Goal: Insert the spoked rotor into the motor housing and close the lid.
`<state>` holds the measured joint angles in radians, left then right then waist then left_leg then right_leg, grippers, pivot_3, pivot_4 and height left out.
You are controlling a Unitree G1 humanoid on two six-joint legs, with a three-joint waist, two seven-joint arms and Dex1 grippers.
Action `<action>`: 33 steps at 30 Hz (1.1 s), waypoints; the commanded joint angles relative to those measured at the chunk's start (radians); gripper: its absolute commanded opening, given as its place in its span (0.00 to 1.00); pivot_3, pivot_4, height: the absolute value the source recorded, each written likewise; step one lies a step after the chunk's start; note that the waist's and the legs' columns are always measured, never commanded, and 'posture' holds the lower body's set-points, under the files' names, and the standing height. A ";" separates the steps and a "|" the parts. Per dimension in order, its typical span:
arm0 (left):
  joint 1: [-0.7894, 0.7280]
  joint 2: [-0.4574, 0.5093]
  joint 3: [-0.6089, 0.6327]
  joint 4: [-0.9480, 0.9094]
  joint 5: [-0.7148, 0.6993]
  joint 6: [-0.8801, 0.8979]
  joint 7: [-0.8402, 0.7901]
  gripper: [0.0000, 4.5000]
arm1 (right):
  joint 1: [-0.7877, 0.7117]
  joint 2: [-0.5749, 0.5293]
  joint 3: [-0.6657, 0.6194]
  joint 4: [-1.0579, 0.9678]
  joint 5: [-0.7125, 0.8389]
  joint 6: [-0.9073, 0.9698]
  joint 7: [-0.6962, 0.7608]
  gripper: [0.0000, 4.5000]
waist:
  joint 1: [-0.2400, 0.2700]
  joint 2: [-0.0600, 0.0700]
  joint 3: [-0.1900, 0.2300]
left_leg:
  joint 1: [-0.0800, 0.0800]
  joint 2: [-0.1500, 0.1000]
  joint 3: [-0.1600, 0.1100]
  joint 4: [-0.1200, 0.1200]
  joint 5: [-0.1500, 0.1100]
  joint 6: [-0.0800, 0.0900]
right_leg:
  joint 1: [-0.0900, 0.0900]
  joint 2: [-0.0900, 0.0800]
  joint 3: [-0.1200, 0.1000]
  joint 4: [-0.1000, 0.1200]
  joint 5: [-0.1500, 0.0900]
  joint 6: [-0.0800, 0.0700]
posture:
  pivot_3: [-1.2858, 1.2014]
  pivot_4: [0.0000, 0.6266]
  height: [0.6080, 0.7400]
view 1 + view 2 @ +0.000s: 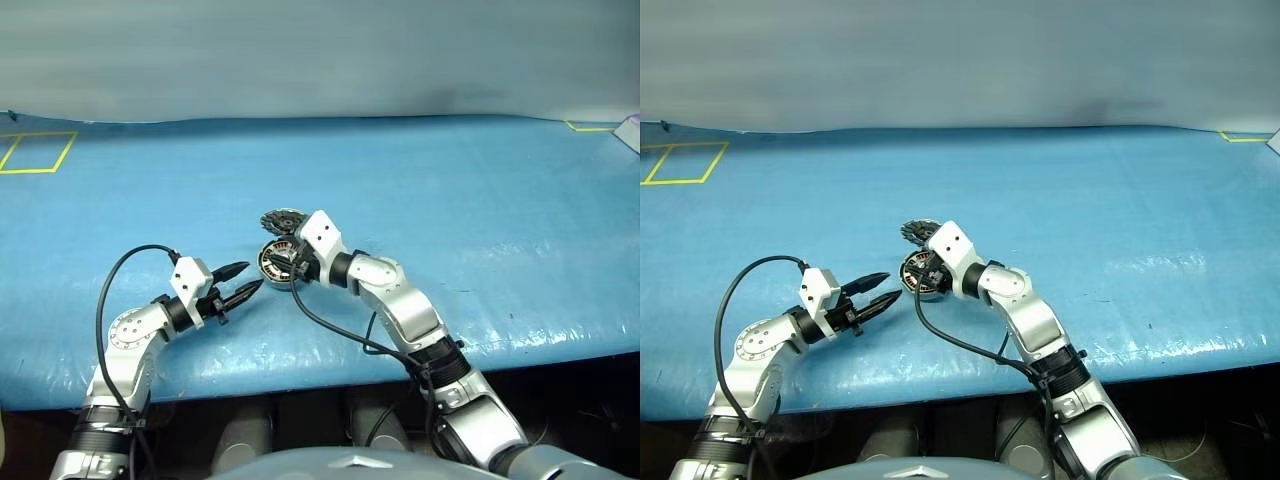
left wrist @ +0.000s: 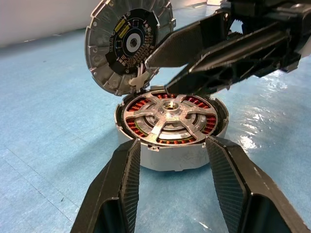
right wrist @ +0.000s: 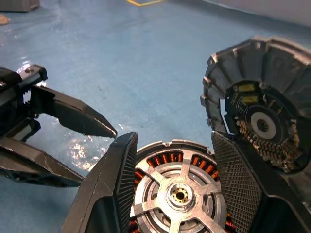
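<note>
Silver spoked rotor (image 2: 167, 114) seated in copper-wound motor housing (image 2: 175, 155); lid (image 2: 127, 43) raised.

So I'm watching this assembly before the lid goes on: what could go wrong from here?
The lid stands propped on edge against the motor housing, so a nudge from the open right gripper just above could topple it askew. The spoked rotor sits in the housing; if not fully seated, the lid may not close flat. The open left gripper isn't steadying anything.

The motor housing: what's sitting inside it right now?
The spoked rotor sits inside the motor housing, copper windings showing between its spokes. What lies beneath the rotor is covered.
</note>
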<state>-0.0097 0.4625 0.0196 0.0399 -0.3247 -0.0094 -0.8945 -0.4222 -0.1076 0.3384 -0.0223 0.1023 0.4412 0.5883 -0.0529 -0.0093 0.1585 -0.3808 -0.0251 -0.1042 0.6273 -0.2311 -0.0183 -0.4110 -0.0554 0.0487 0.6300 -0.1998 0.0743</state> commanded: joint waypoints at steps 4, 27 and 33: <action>0.003 -0.002 0.005 -0.035 -0.018 -0.005 -0.007 0.51 | 0.065 -0.031 -0.039 -0.134 0.041 0.041 -0.006 0.57 | 0.001 0.000 0.000 | 0.000 0.000 0.000 0.000 0.000 0.000 | 0.000 0.000 0.000 0.000 0.000 0.000 | 0.52 0.24 1.00; -0.004 0.000 0.023 -0.035 -0.015 0.008 0.021 0.51 | -0.212 -0.075 -0.202 0.127 0.019 -0.051 -0.097 0.01 | -0.008 0.000 0.000 | 0.000 0.000 0.001 0.000 0.000 0.000 | 0.000 0.000 0.000 0.000 0.000 0.000 | 0.52 0.24 1.00; 0.018 0.007 0.044 -0.049 -0.027 0.012 0.036 0.51 | -0.288 -0.002 -0.146 0.223 0.037 -0.067 0.004 0.01 | -0.010 0.000 0.000 | 0.000 0.000 0.001 -0.001 0.000 0.001 | -0.001 0.000 0.000 0.000 0.003 -0.005 | 0.52 0.24 1.00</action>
<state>0.0003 0.4641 0.0348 0.0359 -0.3344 0.0124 -0.8625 -0.6864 -0.1201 0.1851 0.2020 0.1211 0.3970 0.5679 -0.0626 -0.0089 0.1587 -0.3811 -0.0250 -0.1036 0.6258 -0.2316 -0.0174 -0.4119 -0.0554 0.0490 0.6297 -0.1969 0.0693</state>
